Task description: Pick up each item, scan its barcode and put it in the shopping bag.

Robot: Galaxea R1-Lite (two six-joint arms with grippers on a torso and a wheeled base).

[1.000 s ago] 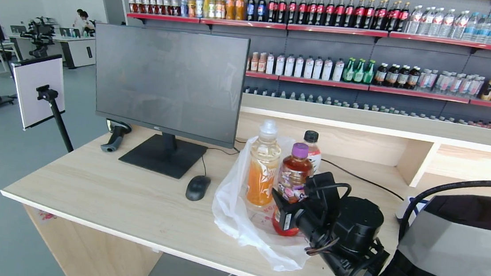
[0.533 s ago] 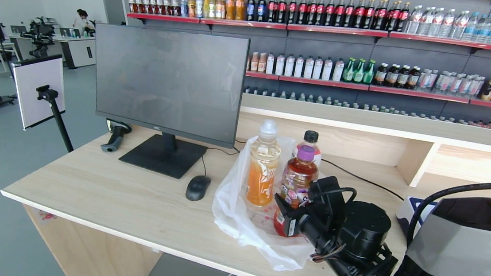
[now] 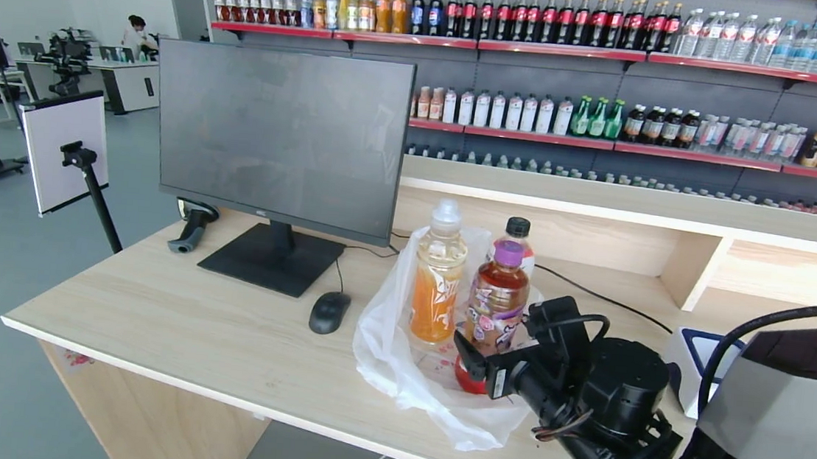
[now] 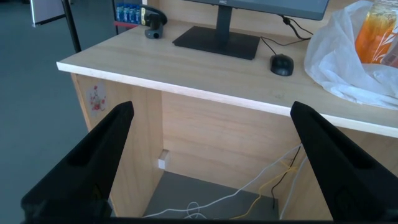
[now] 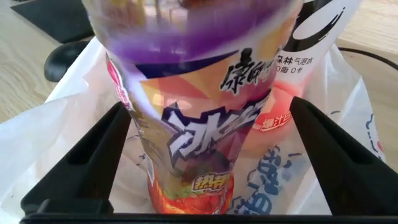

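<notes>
Low before the desk's [image 3: 185, 328] front edge, the left gripper [image 4: 208, 124] hangs wide open, holding nothing. Over the desk, the right gripper [image 5: 208, 109] is spread just as wide (clamping nothing), its fingers flanking the purple-capped tea bottle [image 3: 495, 304], which stands upright in the white shopping bag [image 3: 397, 362]. An orange drink bottle [image 3: 438, 284] stands just beside it, and a black-capped bottle [image 3: 518, 239] stands behind. Farther off are the mouse [image 3: 329, 311], monitor [image 3: 283, 137] and barcode scanner [image 3: 190, 229].

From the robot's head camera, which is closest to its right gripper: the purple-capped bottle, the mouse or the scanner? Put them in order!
1. The purple-capped bottle, right at the right gripper, in the bag.
2. The mouse, farther left, before the monitor.
3. The scanner, far left, beside the monitor.
</notes>
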